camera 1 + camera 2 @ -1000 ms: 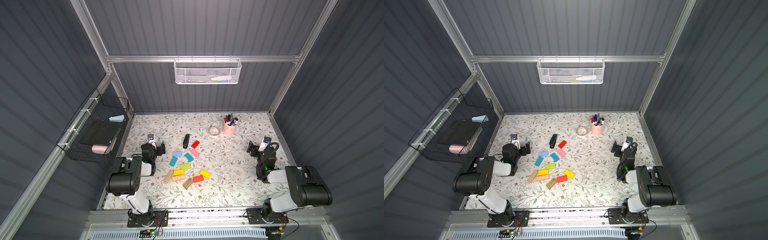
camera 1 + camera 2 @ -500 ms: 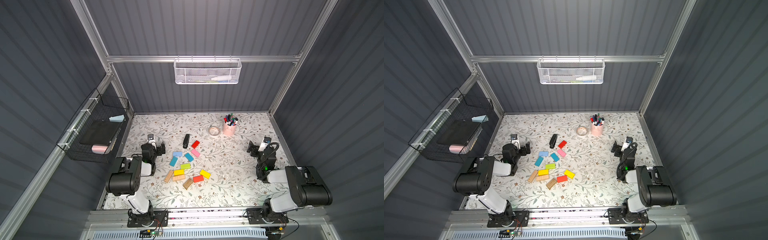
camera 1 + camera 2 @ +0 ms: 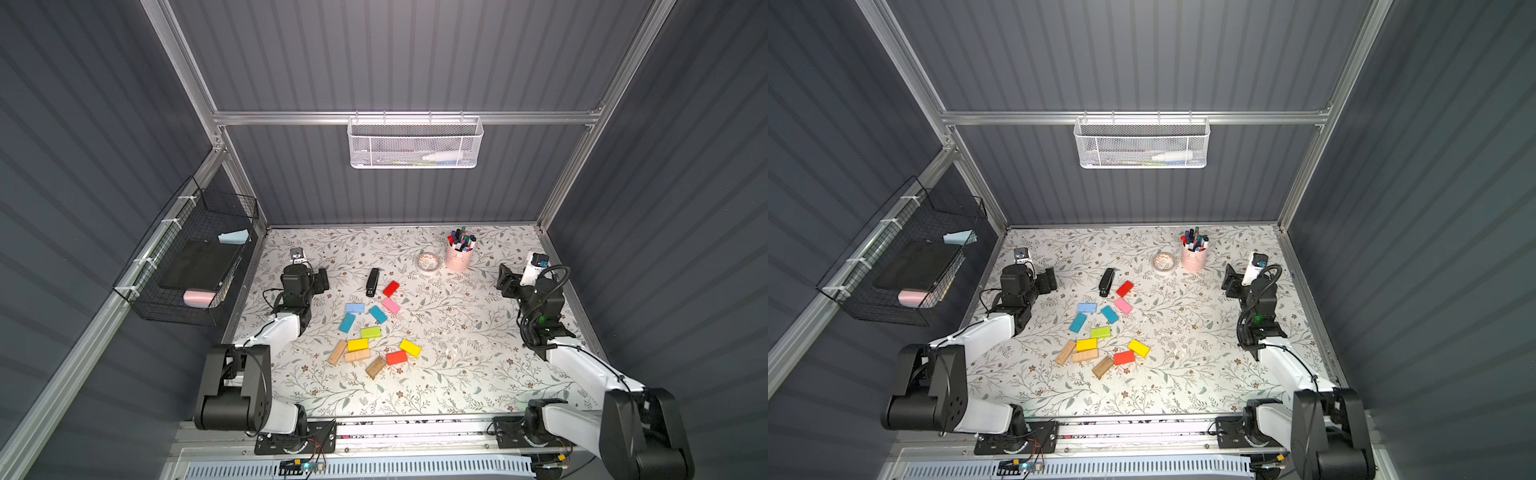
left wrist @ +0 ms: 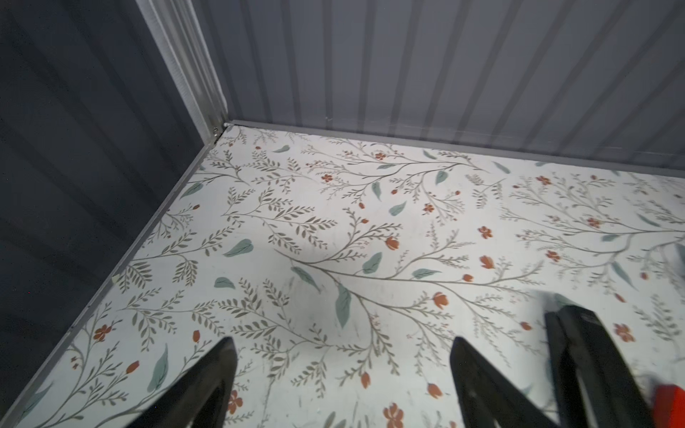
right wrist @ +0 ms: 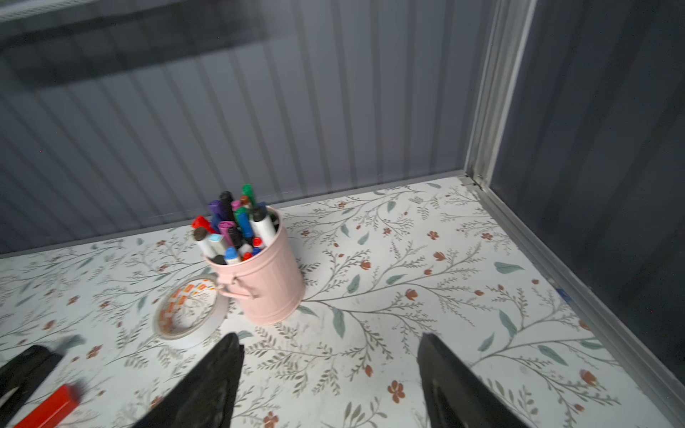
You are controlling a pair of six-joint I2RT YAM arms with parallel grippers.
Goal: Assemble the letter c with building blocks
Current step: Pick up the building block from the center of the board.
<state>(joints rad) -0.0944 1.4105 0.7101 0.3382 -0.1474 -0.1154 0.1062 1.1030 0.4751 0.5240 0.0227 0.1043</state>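
Task start: no C laid out, both arms stand clear of the blocks (image 3: 370, 332).
The blocks lie flat and scattered on the robot's side of the stapler (image 3: 372, 282), and one red block (image 3: 391, 288) sits just beside it. No arc reads yet. The left gripper (image 4: 341, 370) hangs well to the stapler's left and the right gripper (image 5: 330, 355) well to its right, both with jaws apart and nothing between them. Judged step: first pick. The next move calls for reaching over one block, jaws across its narrow width, then closing.

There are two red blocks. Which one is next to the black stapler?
The far red block, lying just beside the stapler. The other red block sits nearer the front, between a wooden block and a yellow block.
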